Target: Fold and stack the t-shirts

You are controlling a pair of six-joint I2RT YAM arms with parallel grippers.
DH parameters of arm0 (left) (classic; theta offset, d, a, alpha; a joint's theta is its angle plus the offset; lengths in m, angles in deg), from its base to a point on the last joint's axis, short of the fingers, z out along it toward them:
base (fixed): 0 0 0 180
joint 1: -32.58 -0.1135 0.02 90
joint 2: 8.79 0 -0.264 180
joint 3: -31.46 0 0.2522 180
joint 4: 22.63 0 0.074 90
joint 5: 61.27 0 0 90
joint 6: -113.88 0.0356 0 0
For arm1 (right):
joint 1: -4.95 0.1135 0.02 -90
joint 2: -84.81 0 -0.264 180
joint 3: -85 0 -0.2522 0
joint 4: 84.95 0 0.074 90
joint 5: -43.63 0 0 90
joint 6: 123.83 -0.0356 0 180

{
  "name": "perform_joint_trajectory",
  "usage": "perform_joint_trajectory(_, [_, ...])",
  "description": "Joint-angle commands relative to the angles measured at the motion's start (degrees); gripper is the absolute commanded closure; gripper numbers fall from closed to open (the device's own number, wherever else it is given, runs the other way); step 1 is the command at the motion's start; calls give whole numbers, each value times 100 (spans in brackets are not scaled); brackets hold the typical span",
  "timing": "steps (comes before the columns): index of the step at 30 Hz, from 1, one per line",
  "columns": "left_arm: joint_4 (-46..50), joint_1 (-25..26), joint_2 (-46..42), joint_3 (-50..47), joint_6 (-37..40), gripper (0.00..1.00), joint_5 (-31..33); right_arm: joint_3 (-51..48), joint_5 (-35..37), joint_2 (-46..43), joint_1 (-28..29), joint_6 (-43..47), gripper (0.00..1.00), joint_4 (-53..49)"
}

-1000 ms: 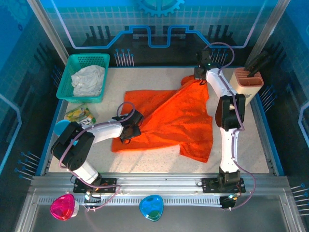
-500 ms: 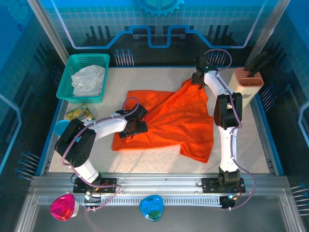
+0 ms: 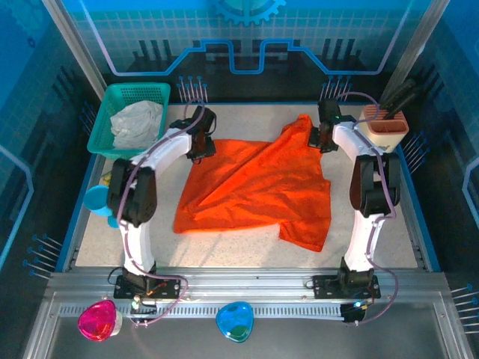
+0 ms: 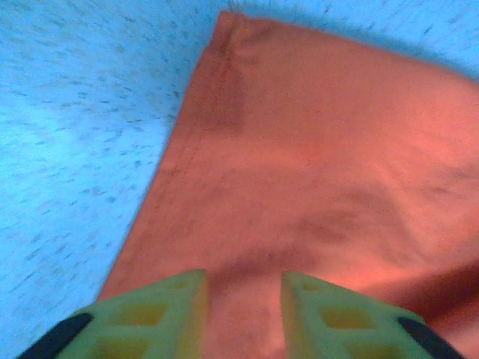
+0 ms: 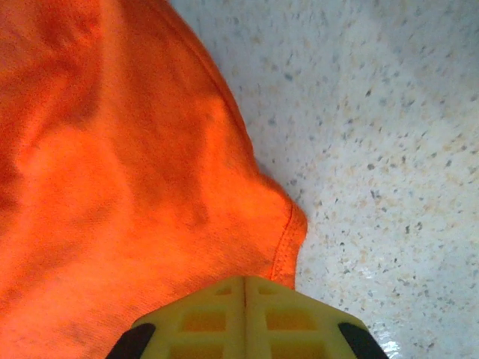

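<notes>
In the top view, a bright orange short-sleeved fabric t-shirt (image 3: 254,187) is seen spread, with some folds, in the middle of the white speckled table (image 3: 247,120). The left gripper (image 3: 200,148) is placed at the upper left corner of this garment. In the left wrist view its yellow-green fingers (image 4: 168,314) are held apart, with orange cloth below the gap. The right gripper (image 3: 320,140) is found at the upper right corner, and in the right wrist view its fingers (image 5: 202,314) are closed together above the cloth near the hem. A crumpled whitish-grey fabric t-shirt (image 3: 137,123) is lying inside the teal plastic mesh basket (image 3: 102,120) in the upper left of the frame.
</notes>
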Motion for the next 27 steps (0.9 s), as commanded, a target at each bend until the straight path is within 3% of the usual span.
perform_joint_trajectory(1, [33, -2, 691, 599, 355, 72, -434, -109, -673, 131, -74, -238, 100, 138])
perform_joint_trajectory(11, [446, -26, 2296, 2378, 209, 75, -117, 822, -867, 1305, -132, -633, 100, -433])
perform_joint_trajectory(19, [744, -291, 2417, 2338, -140, 75, 487, 921, -142, 1513, -380, -1638, 100, -1019])
perform_joint_trajectory(27, [584, -559, 2111, 1696, -122, 77, 757, 39, 106, 919, -610, -1783, 100, -883])
